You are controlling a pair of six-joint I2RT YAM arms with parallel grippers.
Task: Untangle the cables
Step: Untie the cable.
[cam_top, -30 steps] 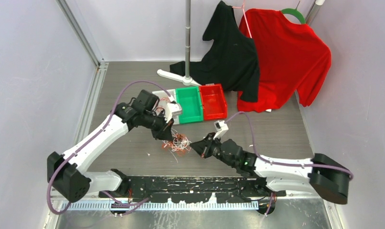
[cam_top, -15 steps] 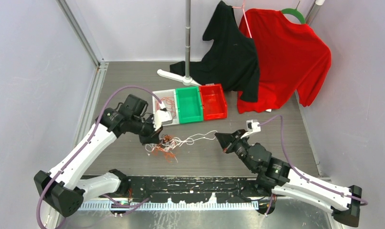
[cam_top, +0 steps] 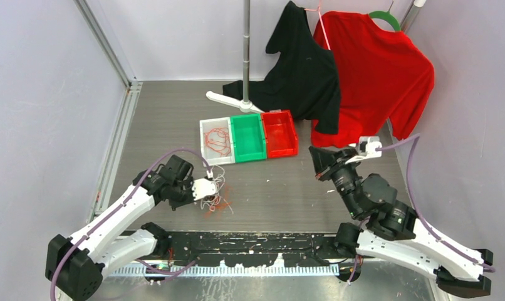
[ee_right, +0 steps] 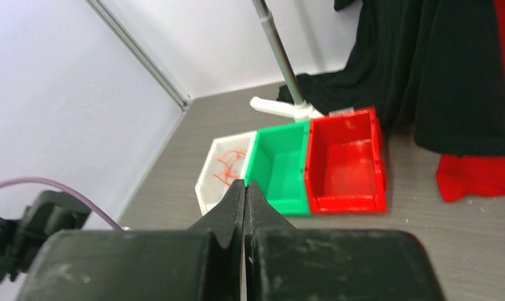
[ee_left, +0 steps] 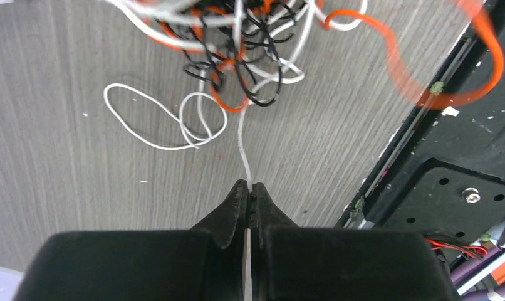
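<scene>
The left hand [ee_left: 247, 188] was clamped on one white cable [ee_left: 242, 150], which ran toward three o'clock into the tangled cables [cam_top: 213, 197]. These lay on the bench [cam_top: 275, 188] at seven o'clock from the bins [cam_top: 248, 138]. The right hand [ee_right: 244, 185] was closed and empty.

- The cables [cam_top: 216, 199]: a small knot of very thin orange-red, white and black wires on the table [cam_top: 281, 188], near left.
- One white loop [ee_left: 156, 119] lies flat beside the knot.
- One white strand [ee_left: 242, 150] runs from the knot into the pinched left gripper [ee_left: 249, 188].
- More orange-red wires [cam_top: 217, 139] lie coiled in the white bin [cam_top: 216, 161], farther back.
</scene>
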